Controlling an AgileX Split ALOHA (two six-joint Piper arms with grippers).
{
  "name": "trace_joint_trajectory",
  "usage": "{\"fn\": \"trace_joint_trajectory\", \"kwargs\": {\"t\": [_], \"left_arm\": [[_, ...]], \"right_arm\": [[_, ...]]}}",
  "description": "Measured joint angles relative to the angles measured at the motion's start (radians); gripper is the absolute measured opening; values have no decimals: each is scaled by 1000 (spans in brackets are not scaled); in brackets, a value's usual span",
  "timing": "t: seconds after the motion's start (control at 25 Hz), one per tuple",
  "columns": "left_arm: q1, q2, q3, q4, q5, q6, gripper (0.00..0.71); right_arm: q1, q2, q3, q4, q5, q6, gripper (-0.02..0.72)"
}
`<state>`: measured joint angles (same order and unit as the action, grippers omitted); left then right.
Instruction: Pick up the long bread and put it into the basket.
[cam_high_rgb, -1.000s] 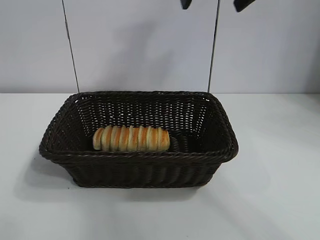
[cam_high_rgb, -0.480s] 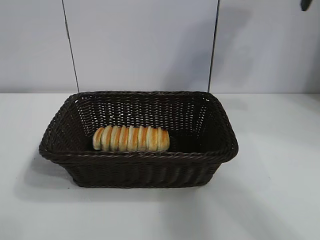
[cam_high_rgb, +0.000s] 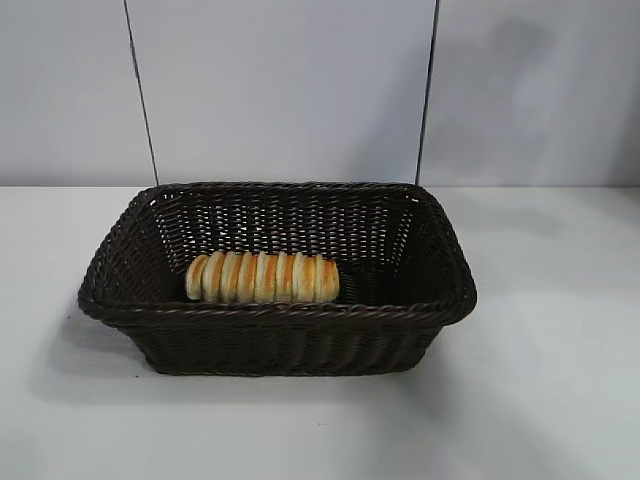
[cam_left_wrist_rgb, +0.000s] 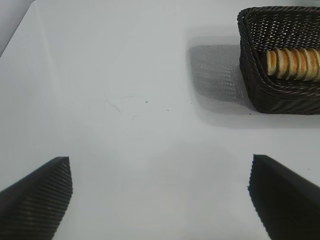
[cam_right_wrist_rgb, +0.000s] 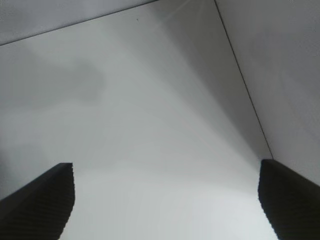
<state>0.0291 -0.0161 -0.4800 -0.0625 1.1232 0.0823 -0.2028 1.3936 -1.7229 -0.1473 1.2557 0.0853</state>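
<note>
Since the long bread already lies flat on the floor of the basket, lengthwise against the near wall and toward the nine o'clock half of the interior, the placing looks done, and what remains, as a judgement, is only for the arms to stand clear. The loaf rests on its side with its ridged stripes crosswise, touching the weave below and, as far as can be told, the near wall, nothing gripping it. The left pincer hangs over bare surface well apart from the basket, its two ribbed fingers spread wide with nothing between them; from its wrist view the basket's corner and one end of the loaf sit far off, which suits an arm parked out of the way. The right pincer is likewise spread wide and empty, aimed at bare surface and a wall corner, with neither basket nor bread in its sight. Neither arm shows in the exterior view. The surface is plain, matte white, carrying only the basket and its soft shadow toward seven o'clock. Behind it, at twelve o'clock, stands a pale grey panelled wall with two thin dark seams.
</note>
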Motion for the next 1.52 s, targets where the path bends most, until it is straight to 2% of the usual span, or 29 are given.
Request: {"fn": "trace_joint_trajectory", "kwargs": {"t": [0.32,0.56,0.72,0.88,1.16,1.52], "left_arm": [[0,0,0,0,0,0,690],[0,0,0,0,0,0,690],[0,0,0,0,0,0,690],[0,0,0,0,0,0,690],[0,0,0,0,0,0,690],[0,0,0,0,1,0,690]], "right_arm": [[0,-317,111,18,8,-3,683],[0,-587,363,41,-2,-3,675],[0,-758,564,70,-63,0,673],[27,-894,744,73,-126,0,673],[123,-1146,963,79,-133,0,664],[138,-1412,1148,77,-132,-1,661]]}}
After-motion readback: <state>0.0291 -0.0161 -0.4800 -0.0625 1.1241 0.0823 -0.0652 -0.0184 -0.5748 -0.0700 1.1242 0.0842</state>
